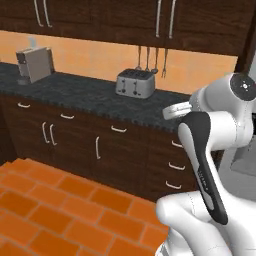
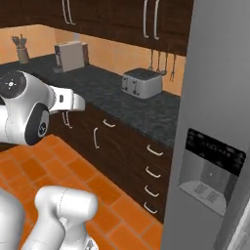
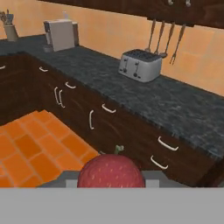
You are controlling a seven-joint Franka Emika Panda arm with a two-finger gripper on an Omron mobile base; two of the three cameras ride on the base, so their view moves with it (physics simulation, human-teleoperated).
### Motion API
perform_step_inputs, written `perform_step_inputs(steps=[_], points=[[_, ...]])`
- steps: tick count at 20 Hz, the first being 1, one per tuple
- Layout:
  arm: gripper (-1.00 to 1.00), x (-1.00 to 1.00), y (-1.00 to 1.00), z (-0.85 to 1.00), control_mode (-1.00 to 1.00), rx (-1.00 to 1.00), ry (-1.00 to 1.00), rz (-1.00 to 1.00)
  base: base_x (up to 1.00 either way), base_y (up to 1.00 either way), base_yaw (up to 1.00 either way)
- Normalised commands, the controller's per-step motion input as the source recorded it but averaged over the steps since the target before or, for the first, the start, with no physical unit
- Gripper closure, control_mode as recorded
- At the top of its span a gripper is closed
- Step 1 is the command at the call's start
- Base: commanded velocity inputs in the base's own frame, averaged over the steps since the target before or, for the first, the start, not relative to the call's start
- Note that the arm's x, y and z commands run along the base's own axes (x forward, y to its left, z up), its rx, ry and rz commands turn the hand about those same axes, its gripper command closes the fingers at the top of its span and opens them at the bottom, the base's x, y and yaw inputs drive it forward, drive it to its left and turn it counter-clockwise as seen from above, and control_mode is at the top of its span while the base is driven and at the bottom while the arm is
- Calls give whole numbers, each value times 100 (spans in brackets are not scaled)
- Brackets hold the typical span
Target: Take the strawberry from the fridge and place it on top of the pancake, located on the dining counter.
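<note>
my gripper [image 3: 112,181] is closed on the strawberry [image 3: 111,171], carried in front of the dark counter [image 3: 175,105]. i judge it light, soft and easily bruised, so a gentle pinch across its widest part suits it.

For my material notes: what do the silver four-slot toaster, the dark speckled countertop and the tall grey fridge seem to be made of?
Silver four-slot toaster: likely brushed metal, pale grey sheen.
Dark speckled countertop: looks like granite, black with fine grey flecks.
Tall grey fridge: probably stainless steel, flat matte grey door.
</note>
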Motion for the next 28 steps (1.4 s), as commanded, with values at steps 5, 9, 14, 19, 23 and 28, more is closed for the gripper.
perform_step_inputs(steps=[5, 9, 14, 19, 23, 28], points=[[100, 0, 0, 0, 100, 0, 0, 0, -88, 23, 67], [100, 0, 0, 0, 100, 0, 0, 0, -67, -35, 64], [100, 0, 0, 0, 100, 0, 0, 0, -51, -7, 75], [100, 0, 0, 0, 100, 0, 0, 0, -64, 5, 73], [100, 0, 0, 0, 100, 0, 0, 0, -94, 31, 40], [100, 0, 0, 0, 100, 0, 0, 0, -98, 1, -28]])
